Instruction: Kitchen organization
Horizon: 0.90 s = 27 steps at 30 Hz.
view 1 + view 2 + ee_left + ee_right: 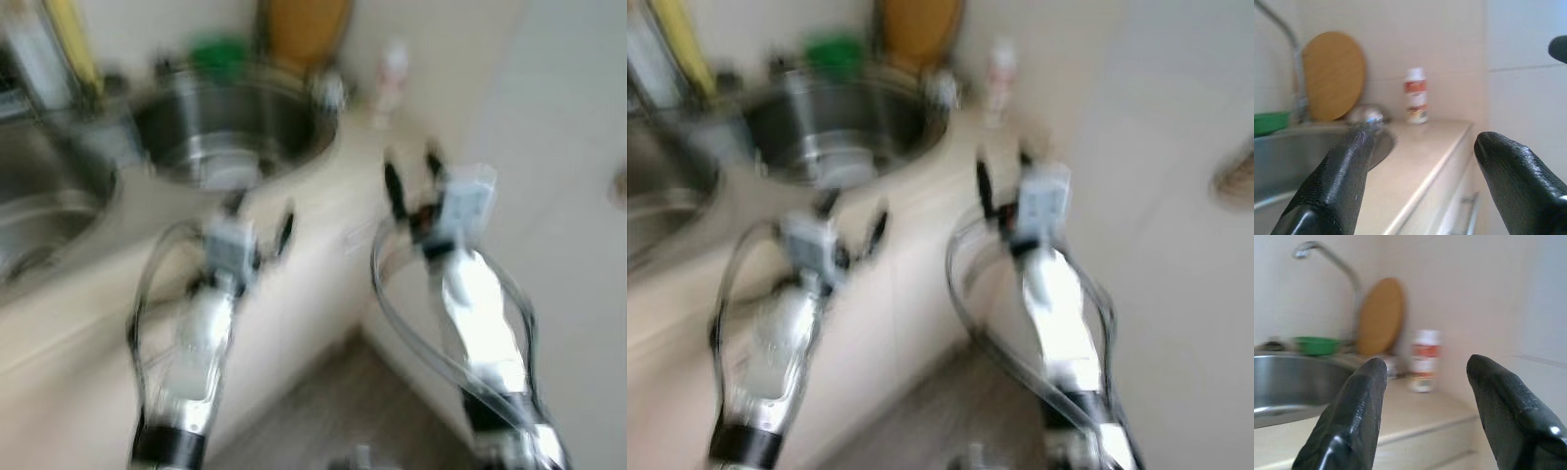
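Both grippers, left and right, were held open and empty; the bottle at 12 o'clock was blurred in the wrist views.

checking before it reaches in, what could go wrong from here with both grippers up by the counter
1. The head views are blurred, so the camera is moving; aiming now could miss.
2. The small white bottle stands upright alone on the counter near the wall. It looks light, and an open right gripper coming in off-centre might tip it.
3. The wooden board only leans on the wall behind the sink; a bump from the left gripper could slide it into the basin.
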Tool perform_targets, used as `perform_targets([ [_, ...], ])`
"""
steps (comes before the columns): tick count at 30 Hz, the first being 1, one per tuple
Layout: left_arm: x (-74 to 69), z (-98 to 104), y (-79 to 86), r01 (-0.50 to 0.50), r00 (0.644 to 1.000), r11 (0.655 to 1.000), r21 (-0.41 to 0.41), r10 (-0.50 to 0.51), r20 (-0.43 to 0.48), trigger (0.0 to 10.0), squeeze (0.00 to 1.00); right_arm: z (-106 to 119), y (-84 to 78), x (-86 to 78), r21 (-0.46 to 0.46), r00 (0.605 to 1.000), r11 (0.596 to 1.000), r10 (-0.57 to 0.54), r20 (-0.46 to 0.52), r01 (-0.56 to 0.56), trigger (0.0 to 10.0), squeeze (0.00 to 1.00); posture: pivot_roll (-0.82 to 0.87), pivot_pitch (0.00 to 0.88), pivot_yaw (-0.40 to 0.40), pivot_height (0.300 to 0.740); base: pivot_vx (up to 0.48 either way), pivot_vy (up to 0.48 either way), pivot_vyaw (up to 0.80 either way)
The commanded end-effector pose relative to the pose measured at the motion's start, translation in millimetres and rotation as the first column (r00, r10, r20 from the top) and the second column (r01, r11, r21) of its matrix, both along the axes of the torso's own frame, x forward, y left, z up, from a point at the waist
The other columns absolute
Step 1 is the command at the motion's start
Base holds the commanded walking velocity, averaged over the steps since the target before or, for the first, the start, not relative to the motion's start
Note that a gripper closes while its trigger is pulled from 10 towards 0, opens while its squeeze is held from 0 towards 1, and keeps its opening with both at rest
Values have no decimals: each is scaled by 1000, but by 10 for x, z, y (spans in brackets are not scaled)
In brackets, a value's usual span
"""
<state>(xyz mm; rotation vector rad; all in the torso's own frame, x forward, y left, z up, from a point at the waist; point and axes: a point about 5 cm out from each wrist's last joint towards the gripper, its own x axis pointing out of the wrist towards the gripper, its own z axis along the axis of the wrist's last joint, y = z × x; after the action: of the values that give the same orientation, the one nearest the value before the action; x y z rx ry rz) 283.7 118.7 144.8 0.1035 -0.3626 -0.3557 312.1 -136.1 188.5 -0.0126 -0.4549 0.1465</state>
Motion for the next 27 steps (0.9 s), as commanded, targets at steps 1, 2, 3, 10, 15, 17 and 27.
perform_targets([
  [1,3,25,8,1,1000,1000,10,-1,9,10000,0,57,34,-6,-2,1000,1000,8,25,-8,10000,0,-6,0,-63,740,0,0,-800],
  [2,4,24,6,1,1000,1000,10,-1,9,10000,0,58,30,-6,-3,1000,1000,6,26,-6,10000,0,-6,0,-64,740,0,0,-800],
  [3,4,22,5,0,1000,1000,11,0,8,10000,0,57,27,-6,-4,1000,1000,5,25,-5,10000,0,-6,0,-64,740,0,0,-800],
  [10,2,5,0,-1,1000,1000,17,0,3,10000,0,51,13,-5,-8,1000,1000,2,23,-2,10000,0,-8,0,-65,740,0,0,-800],
  [15,1,-1,-3,1,1000,1000,20,-1,0,10000,0,43,1,-8,-11,1000,1000,-3,20,3,10000,0,-8,0,-65,740,0,0,-800],
  [17,2,-3,-10,4,1000,1000,21,-4,-1,10000,0,36,-11,-7,-14,1000,1000,-6,18,6,10000,0,-12,0,-65,740,0,0,-800],
  [27,3,-5,-12,5,1000,1000,26,-5,-1,10000,0,23,-31,9,-10,1000,1000,-23,8,23,10000,0,-10,0,-65,740,0,-34,-800],
])
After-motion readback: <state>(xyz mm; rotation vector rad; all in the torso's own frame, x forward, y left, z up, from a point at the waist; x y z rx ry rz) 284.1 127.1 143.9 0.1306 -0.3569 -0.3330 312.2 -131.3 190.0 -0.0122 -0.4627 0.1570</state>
